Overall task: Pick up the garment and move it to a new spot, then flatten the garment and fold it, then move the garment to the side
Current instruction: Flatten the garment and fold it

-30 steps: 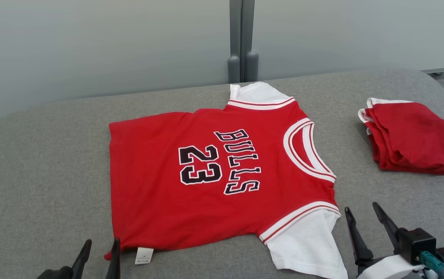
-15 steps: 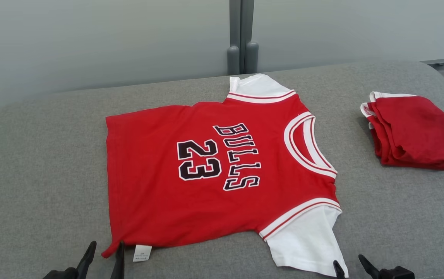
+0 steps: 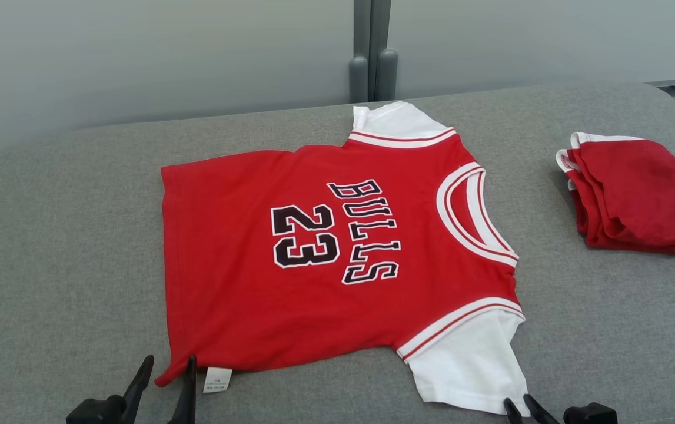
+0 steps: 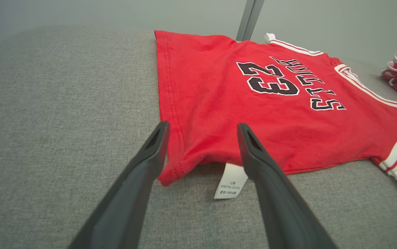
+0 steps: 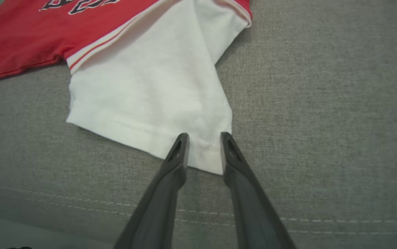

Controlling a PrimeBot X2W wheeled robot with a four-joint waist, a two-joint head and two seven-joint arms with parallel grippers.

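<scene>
The garment (image 3: 313, 259), a red jersey, lies flat in the middle of the grey counter (image 3: 49, 235), and a folded red pile (image 3: 637, 194) sits at 3 o'clock. The cloth looks thin, light and limp, so I judge it will sag if it is lifted by one point; two near corners are better. The left hand (image 3: 170, 360), at 7 o'clock, is spread wide around the red hem corner (image 4: 170, 173). The right hand (image 3: 518, 401), at 5 o'clock, stands half narrowed around the corner of the white sleeve (image 5: 150, 93), not pinching it yet.

Left hand (image 4: 202, 126) gapes wide; garment's (image 4: 219, 86) hem corner lies between.
</scene>
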